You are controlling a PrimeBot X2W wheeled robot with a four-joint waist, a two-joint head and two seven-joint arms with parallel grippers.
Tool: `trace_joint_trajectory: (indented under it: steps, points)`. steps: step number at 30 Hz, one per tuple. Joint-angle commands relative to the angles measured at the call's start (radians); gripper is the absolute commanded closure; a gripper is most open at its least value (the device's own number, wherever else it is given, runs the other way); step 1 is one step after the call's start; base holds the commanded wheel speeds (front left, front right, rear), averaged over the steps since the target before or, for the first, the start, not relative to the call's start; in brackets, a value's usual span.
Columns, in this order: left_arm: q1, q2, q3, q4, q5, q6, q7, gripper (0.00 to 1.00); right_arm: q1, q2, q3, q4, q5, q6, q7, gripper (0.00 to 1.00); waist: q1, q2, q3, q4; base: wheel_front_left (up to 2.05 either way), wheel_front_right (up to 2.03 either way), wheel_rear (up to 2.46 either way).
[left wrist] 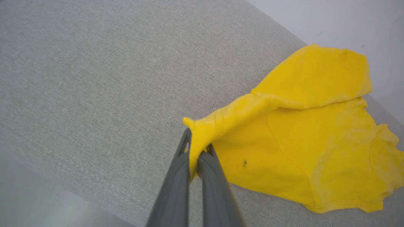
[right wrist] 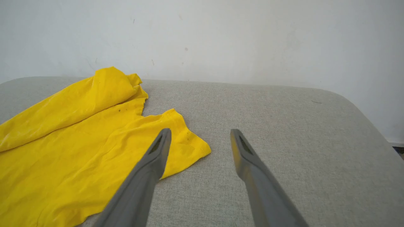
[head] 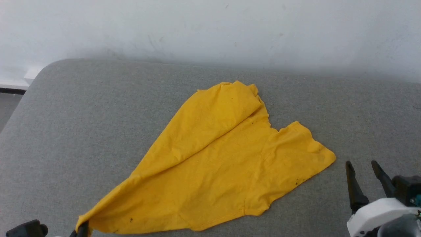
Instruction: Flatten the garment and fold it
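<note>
Left jaws pinch the garment (head: 217, 164), right jaws gape, above grey cushion (head: 82, 115) against white wall (head: 210, 26).

Yellow garment (head: 210, 168) lies partly folded over, one corner lifted.

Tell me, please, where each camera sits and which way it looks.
Head view: on the head, looking forward and down at the yellow shirt on the grey cushion; left gripper at lower left, right gripper at lower right.
Left wrist view: on the left wrist, looking along shut fingers pinching a shirt corner.
Right wrist view: on the right wrist, looking along open fingers toward the white wall.
Shared: all three show shirt and cushion.
</note>
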Motion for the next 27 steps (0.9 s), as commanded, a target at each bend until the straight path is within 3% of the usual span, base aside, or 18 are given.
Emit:
trace_joint_trajectory:
  steps: [1, 9, 19, 27]
  points:
    - [-0.012, -0.004, -0.004, -0.008, 0.006, -0.008, 0.0, 1.0, -0.024, 0.002, 0.007, -0.01, -0.008, -0.001, 0.01, 0.0, 0.0001, 0.0, 0.005, -0.001, 0.0, 0.0, 0.0]
    - [-0.105, -0.022, -0.065, -0.055, 0.024, -0.05, 0.005, 1.0, -0.239, -0.006, 0.042, -0.005, -0.069, -0.001, 0.223, 0.0, 0.0001, 0.0, 0.101, -0.005, 0.0, 0.0, 0.0]
    - [-0.228, -0.034, -0.115, -0.038, 0.041, -0.099, 0.014, 1.0, -0.406, -0.161, 0.126, 0.132, 0.018, -0.001, 0.588, 0.0, 0.0001, 0.0, 0.235, 0.045, 0.0, 0.0, 0.0]
    - [-0.27, -0.047, -0.131, 0.0, 0.034, -0.127, 0.012, 1.0, -0.419, -0.288, 0.252, 0.155, 0.169, -0.001, 0.698, 0.0, 0.0001, 0.0, 0.282, 0.089, 0.0, 0.0, 0.0]
